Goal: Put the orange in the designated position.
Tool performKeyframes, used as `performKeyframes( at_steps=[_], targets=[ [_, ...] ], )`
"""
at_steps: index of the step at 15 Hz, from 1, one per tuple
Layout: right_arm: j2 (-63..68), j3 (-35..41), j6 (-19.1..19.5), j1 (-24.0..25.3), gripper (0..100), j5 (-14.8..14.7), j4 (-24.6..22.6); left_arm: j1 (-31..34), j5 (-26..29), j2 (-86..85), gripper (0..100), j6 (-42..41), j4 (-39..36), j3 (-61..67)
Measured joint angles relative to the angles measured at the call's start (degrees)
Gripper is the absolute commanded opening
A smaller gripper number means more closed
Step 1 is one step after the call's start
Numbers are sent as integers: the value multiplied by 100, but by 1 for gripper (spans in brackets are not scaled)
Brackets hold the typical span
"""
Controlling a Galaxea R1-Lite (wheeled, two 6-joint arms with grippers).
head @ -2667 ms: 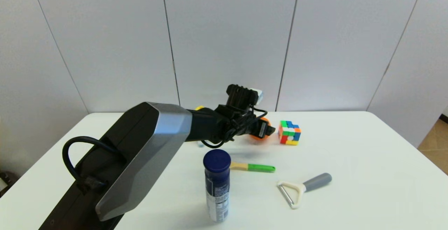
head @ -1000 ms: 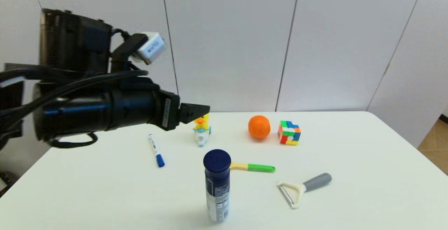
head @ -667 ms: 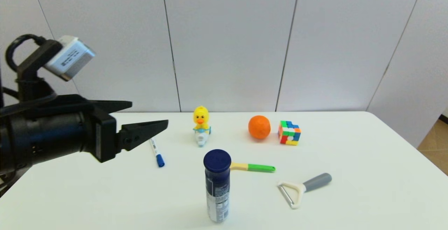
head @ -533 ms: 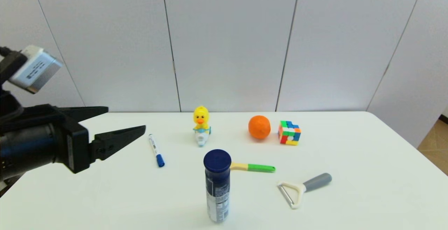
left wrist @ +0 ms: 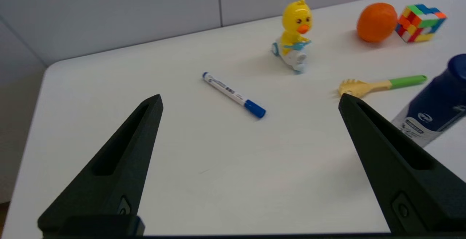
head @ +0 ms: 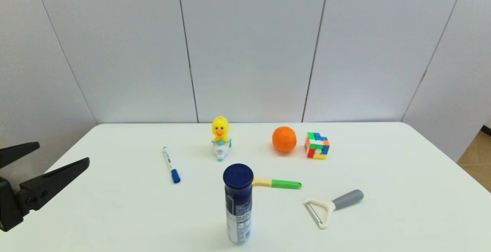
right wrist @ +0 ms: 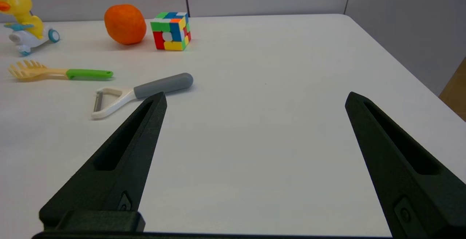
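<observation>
I see the orange [head: 284, 139] far and right of my left gripper [head: 57, 156], fingers wide apart, empty; right gripper [right wrist: 255, 99] likewise

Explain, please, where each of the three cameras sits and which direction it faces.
Head view: on the robot's head, looking forward and down at the table; only the open left gripper shows, at the left edge.
Left wrist view: behind the left fingers, facing the pen and duck.
Right wrist view: behind the open right gripper, facing the peeler.
All three share the orange beside the puzzle cube.
</observation>
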State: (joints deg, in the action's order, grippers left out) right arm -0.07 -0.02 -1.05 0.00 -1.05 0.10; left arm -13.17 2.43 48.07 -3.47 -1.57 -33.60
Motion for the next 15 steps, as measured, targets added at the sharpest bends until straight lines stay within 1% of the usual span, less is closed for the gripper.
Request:
performKeyframes(
  at_steps=[2,5,10,15],
  targets=[
    [0,0,0,0,100,0,0,256,0,-276,100,-2,10,129],
    [0,0,1,0,100,0,0,440,10,-745,100,-7,17,361],
    [0,-2,0,0,100,1,0,879,35,-1797,100,-7,80,1097],
    [0,-2,1,0,100,0,0,1231,239,-2983,100,-123,108,1753]
  ],
)
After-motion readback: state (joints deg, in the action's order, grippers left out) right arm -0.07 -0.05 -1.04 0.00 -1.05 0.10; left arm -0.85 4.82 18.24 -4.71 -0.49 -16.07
